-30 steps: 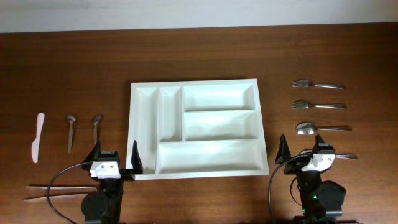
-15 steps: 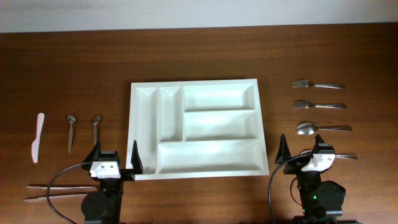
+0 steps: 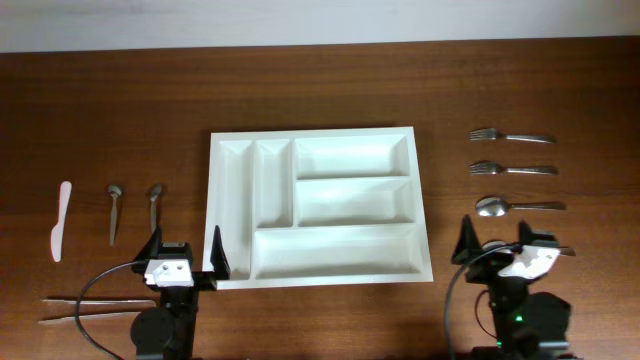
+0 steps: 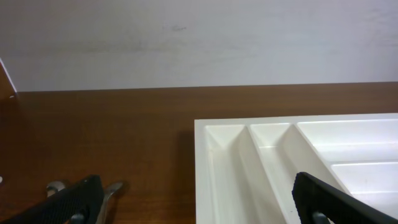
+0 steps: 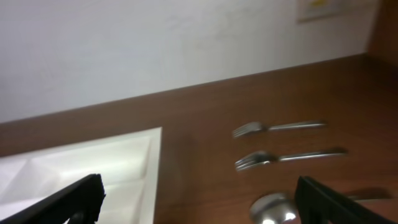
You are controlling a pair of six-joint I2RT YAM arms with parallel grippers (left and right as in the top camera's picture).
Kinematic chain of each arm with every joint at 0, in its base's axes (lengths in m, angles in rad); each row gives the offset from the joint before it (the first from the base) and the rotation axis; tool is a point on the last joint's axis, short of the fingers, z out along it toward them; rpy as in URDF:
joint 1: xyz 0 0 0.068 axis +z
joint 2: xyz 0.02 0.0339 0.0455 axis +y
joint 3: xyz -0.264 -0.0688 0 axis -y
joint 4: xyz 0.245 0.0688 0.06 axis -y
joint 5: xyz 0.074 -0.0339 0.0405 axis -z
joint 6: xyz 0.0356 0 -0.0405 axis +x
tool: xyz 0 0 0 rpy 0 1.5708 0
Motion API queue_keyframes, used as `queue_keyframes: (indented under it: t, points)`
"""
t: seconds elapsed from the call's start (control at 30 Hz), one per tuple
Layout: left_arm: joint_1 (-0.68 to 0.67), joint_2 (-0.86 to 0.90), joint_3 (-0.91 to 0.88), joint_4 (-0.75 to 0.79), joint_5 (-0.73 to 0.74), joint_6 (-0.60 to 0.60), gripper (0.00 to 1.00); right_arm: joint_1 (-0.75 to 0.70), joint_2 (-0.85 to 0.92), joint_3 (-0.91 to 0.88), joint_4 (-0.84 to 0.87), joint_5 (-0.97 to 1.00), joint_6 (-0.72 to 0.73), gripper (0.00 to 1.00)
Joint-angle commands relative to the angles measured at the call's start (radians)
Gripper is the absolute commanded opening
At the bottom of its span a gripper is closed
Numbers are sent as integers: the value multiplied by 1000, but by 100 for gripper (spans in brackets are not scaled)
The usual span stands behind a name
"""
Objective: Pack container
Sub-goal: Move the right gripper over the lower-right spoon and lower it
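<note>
Both grippers wait, fingers spread wide, at the near table edge, flanking the white tray.

The container (image 3: 350, 200) lies mid-table. Its near-left corner is just beside the left gripper (image 3: 183, 252), and the right gripper (image 3: 496, 242) hangs just off its near-right corner, close to a spoon (image 3: 515, 206). Open wood of the table (image 3: 320, 80) runs behind the tray and between it and the forks (image 3: 510, 136).

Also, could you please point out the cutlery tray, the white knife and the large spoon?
cutlery tray (image 3: 330, 133), overhead view, far rim.
white knife (image 3: 60, 222), overhead view, middle.
large spoon (image 3: 490, 207), overhead view, bowl.
</note>
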Motion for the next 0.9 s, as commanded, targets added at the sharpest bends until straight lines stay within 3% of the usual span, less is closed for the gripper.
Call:
queue_keyframes:
  t: [0.0, 0.27, 0.4, 0.5, 0.53, 0.67, 0.73, 0.87]
  points:
    - [-4, -8, -3, -4, 18, 19, 99, 8, 112, 219, -122, 109, 8, 99]
    - [-4, -8, -3, -4, 18, 19, 99, 8, 507, 684, -523, 93, 8, 99]
    - [-4, -8, -3, -4, 18, 19, 99, 8, 640, 835, -621, -56, 8, 99]
    - [-4, -8, -3, -4, 18, 19, 99, 8, 718, 879, -631, 33, 23, 99]
    - [-4, -8, -3, -4, 18, 19, 99, 5, 741, 887, -639, 111, 80, 99]
    - [-4, -8, -3, -4, 18, 19, 99, -89, 822, 918, -776, 365, 570, 99]
    - [-4, -8, -3, -4, 18, 19, 99, -174, 853, 920, -816, 341, 732, 99]
    - [-4, -8, -3, -4, 18, 19, 99, -355, 904, 919, -788, 171, 848, 99]
